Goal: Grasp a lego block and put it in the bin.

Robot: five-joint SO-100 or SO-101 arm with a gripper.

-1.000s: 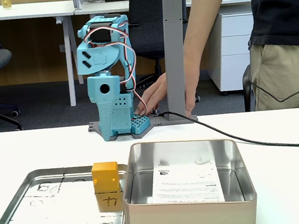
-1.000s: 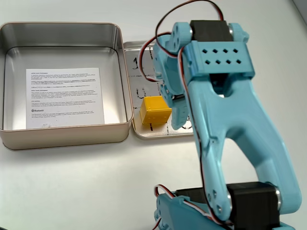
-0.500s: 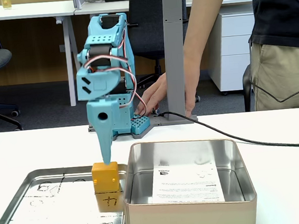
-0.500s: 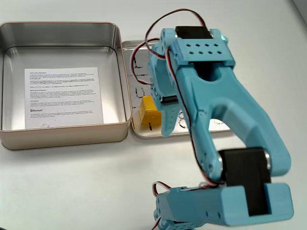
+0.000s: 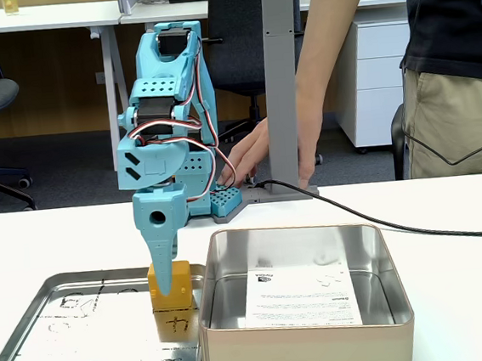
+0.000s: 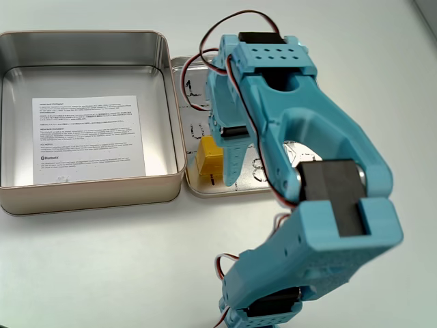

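Note:
The yellow-orange lego block (image 5: 176, 289) stands on the shallow tray (image 5: 77, 337), close against the bin's outer wall. The bin (image 5: 308, 345) is a deep silver tin with a white printed sheet on its floor; it shows in both fixed views, bin (image 6: 89, 195). My blue gripper (image 5: 164, 283) points straight down with one pointed finger in front of the block's left part. Seen from above, the gripper (image 6: 225, 179) covers the right side of the block (image 6: 207, 157). The second finger is hidden, so the jaws' spacing does not show.
The shallow tray (image 6: 263, 184) carries black scribbled marks. A person stands behind the table, with a hand (image 5: 256, 158) by the arm's base. A black cable (image 5: 381, 218) runs across the table behind the bin. A grey post (image 5: 283, 82) rises behind the arm.
The arm has unfolded forward and swung down over the tray. The gripper tip has dropped from above the block to beside it. Block and bin have not moved.

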